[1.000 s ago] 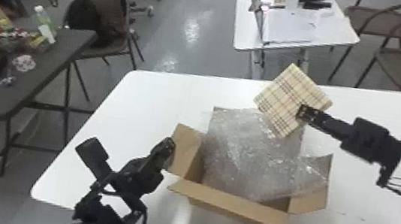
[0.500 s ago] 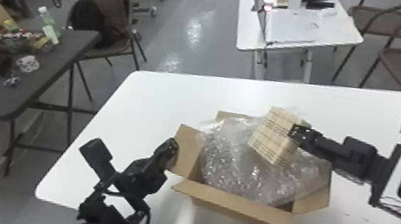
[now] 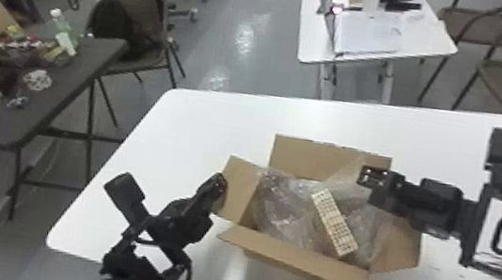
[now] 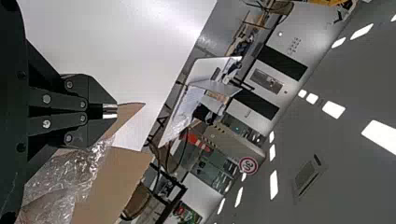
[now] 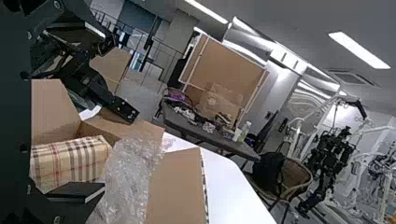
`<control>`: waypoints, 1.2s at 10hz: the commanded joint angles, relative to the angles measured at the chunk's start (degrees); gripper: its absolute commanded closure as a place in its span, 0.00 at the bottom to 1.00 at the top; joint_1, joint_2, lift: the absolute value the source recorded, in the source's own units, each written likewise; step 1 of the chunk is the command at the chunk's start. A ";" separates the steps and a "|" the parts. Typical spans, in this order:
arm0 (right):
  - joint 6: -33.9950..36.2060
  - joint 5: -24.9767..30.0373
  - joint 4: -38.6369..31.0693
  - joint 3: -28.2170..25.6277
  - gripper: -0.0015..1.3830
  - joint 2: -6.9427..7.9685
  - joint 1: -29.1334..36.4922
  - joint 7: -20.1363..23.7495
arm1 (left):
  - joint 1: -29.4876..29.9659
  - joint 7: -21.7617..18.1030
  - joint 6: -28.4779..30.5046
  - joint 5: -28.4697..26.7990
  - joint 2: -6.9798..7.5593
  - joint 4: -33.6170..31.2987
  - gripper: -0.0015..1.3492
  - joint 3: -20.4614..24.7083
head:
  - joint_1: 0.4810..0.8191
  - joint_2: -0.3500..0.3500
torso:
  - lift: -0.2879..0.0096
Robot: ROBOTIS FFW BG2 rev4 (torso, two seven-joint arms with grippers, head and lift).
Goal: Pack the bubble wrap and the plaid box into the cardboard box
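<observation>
Plaid box (image 3: pixel 332 223) aslant on wrap; snag risk at right

We have the plaid box inside the cardboard box (image 3: pixel 294 258), bedded in the bubble wrap (image 3: pixel 285 206) and seemingly on edge, with a narrow face up. The carton sits inward of the near edge of the white table (image 3: pixel 218 127), to the right of its near left corner, all flaps up or splayed.

Right gripper (image 3: pixel 371 177): fingers spread wide, nothing between them, above the carton's right rear part and apart from the plaid box. Left gripper (image 3: pixel 219 184): fingers brought together at the outer edge of the left flap (image 3: pixel 238 190); we cannot tell whether they pinch the board or merely meet it.

Both items are in, so we judge the packing nearly complete, with clearing the right arm as the next step. Main hazard: loose film rises close to the right fingers. Should it catch on a fingertip, withdrawal could drag wrap out and roll the plaid box with it. We would go up slowly and watch the film.

Second: the wrap is springy and uneven, so the plaid box may topple or ride up against any flap folded later. Third: a sideways push from the left gripper could bend its flap or skew the light carton toward the near edge.
</observation>
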 commanded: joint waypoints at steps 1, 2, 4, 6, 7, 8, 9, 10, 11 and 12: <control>0.27 0.21 -0.82 -0.12 0.11 -0.54 -0.57 2.72 | 0.00 0.00 -0.16 0.00 -0.15 0.02 0.86 0.00 | 0.63 1.00 | 0.57; 0.18 3.37 -3.72 -1.70 0.11 -1.07 -0.75 3.95 | 0.08 0.00 -0.33 -0.18 -0.15 0.02 0.86 0.00 | 0.63 1.00 | 0.57; -6.94 14.71 -13.03 -5.83 0.11 -2.21 1.63 3.95 | 0.00 0.00 -0.95 -0.18 -0.15 0.02 0.86 0.00 | 0.63 1.00 | 0.57; -18.63 30.53 -20.77 -9.79 0.11 -1.77 8.04 3.86 | 0.17 0.00 -1.21 -0.09 -0.15 0.02 0.86 0.09 | 0.63 0.89 | 0.57; -24.87 37.83 -23.14 -11.63 0.11 -0.19 12.52 3.33 | 0.35 0.00 -1.48 0.09 -0.15 0.02 0.86 0.26 | 0.63 0.83 | 0.57; -30.23 43.71 -24.11 -13.30 0.11 1.92 16.83 2.98 | 0.61 0.00 -1.74 0.35 -0.15 -0.07 0.86 0.44 | 0.63 0.80 | 0.57; -36.56 48.46 -23.76 -14.80 0.11 3.59 20.52 2.90 | 0.87 0.00 -2.00 0.70 -0.15 -0.07 0.86 0.61 | 0.63 0.76 | 0.57; -44.47 52.59 -22.35 -15.59 0.11 4.03 23.77 2.72 | 1.14 0.00 -2.36 0.88 -0.15 -0.07 0.86 0.79 | 0.63 0.72 | 0.57; -50.89 53.21 -20.77 -15.76 0.11 4.03 27.20 0.08 | 1.40 0.00 -2.53 1.23 -0.15 -0.07 0.86 0.79 | 0.63 0.69 | 0.57; -56.42 54.35 -20.42 -15.76 0.11 4.20 30.37 -3.08 | 1.67 0.00 -2.79 1.41 -0.15 -0.16 0.86 0.96 | 0.63 0.68 | 0.57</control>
